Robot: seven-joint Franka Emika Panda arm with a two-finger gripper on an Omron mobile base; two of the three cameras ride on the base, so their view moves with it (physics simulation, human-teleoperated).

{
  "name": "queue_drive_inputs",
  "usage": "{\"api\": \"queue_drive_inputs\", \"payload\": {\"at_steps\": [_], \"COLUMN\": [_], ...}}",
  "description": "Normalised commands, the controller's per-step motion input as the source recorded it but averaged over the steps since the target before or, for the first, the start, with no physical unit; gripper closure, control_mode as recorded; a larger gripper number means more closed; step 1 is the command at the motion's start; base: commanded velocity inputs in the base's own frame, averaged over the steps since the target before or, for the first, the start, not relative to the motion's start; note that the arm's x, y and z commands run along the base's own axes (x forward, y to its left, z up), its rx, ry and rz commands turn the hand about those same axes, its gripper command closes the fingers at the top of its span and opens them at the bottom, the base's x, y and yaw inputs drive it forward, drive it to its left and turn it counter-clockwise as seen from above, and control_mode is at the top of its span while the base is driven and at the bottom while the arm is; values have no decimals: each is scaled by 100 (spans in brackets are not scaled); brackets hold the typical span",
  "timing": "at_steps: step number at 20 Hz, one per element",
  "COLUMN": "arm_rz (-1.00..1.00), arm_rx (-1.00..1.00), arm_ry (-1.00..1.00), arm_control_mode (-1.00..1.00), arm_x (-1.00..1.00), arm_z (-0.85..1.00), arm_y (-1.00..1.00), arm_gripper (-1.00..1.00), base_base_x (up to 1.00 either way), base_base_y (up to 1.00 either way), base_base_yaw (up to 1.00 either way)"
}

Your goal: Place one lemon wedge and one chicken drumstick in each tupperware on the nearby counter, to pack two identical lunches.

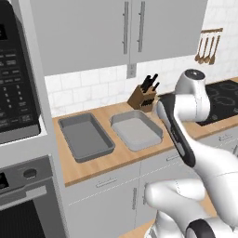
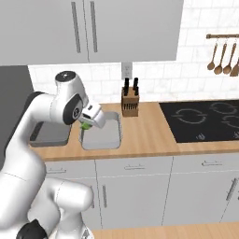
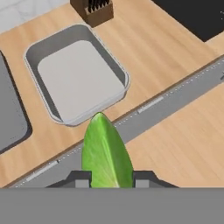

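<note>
Closest to the hand camera, the gripper (image 3: 108,181) has its two dark fingertips (image 3: 81,180) pinched on a green lemon wedge (image 3: 106,153), the pointed tip of the wedge rising between them. From the right base view the same green scrap (image 2: 86,125) shows under the white hand, hanging over the front part of the counter (image 2: 149,133) — just at the near left corner of the lighter tupperware (image 2: 100,134). Below the wedge in the hand view runs the counter's front edge with the pale grey cabinet fronts (image 3: 175,98) (their slim handles show as light bars). Beyond that edge sits the lighter tupperware, a shallow grey rectangular tray with a pale floor, nothing lying in it. Beside it, on the side away from the cooktop, rests a darker grey tupperware (image 1: 85,135) of like shape, the two trays near each other but apart. Farther back stands a wooden knife block (image 1: 143,96) with black handles, against the white tiled wall, and off to the side lies the black glass cooktop (image 2: 205,119) — wooden utensils (image 2: 224,58) hang on a rail above it.
</note>
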Motion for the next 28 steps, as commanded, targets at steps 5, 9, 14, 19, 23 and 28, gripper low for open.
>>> {"api": "queue_drive_inputs", "payload": {"at_steps": [5, 9, 14, 19, 23, 28], "arm_rz": [3, 0, 0, 0, -1, -4], "arm_rx": [0, 0, 0, -1, -7, 4], "arm_ry": [15, 0, 2, 1, -3, 6], "arm_control_mode": [-100, -100, -100, -100, -100, -100], "arm_x": [100, 100, 100, 100, 55, -41], "arm_z": [-91, -40, -43, -63, -30, 76], "arm_y": [17, 8, 37, 14, 0, 12], "arm_gripper": [100, 100, -100, -100, -100, -100], "base_base_x": [0, 0, 0, 0, 0, 0], "base_base_y": [0, 0, 0, 0, 0, 0], "base_base_yaw": [0, 0, 0, 0, 0, 0]}}
